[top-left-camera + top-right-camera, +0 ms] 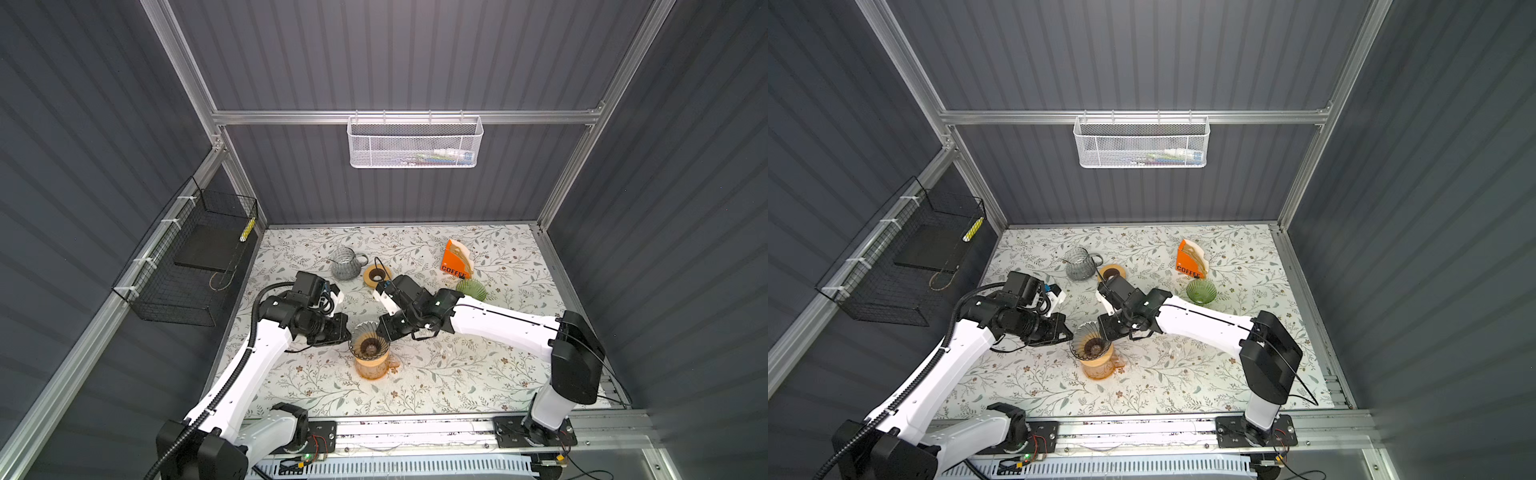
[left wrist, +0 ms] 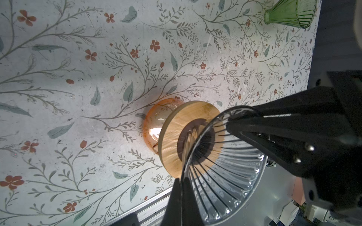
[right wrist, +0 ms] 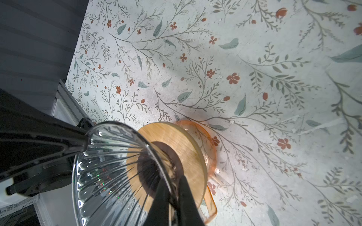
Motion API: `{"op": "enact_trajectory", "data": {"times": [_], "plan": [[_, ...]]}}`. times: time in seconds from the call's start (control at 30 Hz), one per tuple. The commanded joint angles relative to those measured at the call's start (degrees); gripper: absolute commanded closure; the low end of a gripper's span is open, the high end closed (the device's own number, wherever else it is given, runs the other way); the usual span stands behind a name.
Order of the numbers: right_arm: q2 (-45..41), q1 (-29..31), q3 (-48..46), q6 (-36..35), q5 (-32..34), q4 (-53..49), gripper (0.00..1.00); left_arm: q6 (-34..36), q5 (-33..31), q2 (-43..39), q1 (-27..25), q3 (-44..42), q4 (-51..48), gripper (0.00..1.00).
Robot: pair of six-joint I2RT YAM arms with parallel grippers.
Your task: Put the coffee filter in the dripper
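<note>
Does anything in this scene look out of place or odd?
Yes. The left gripper and the right gripper both pinch the rim of the clear dripper, yet it holds no filter; the filters stand in the orange holder, apart from it.

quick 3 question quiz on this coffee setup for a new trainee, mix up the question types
1. True or false: a paper filter already sits inside the clear dripper.
2. Which part of the clear dripper do the left gripper and the right gripper pinch? A) its rim B) its wooden ring C) the orange jug under it
3. Fill in: the filters stand in an orange ____ at the back, near the green dripper.

Key: 1 false, the clear dripper is empty. 2 A. 3 box.
</note>
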Motion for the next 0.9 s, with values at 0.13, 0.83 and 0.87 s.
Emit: {"op": "enact_trajectory", "data": {"times": [0.13,0.83,0.87], "plan": [[2.26,-0.98,2.28,-2.55,5.19,-0.15,0.87,0.20,-3.73,1.27,-0.77,-0.30,-4.10,0.98],[-0.26,-1.49,3.55,-3.50,6.33,-1.37,0.71,-1.34,-0.82,-0.26,-0.77,2.58,-3.05,0.95],[-0.41,-1.49,3.49,-3.49,6.34,-1.39,0.71,-1.43,-0.79,-0.42,-0.77,2.75,-2.95,0.94]]}}
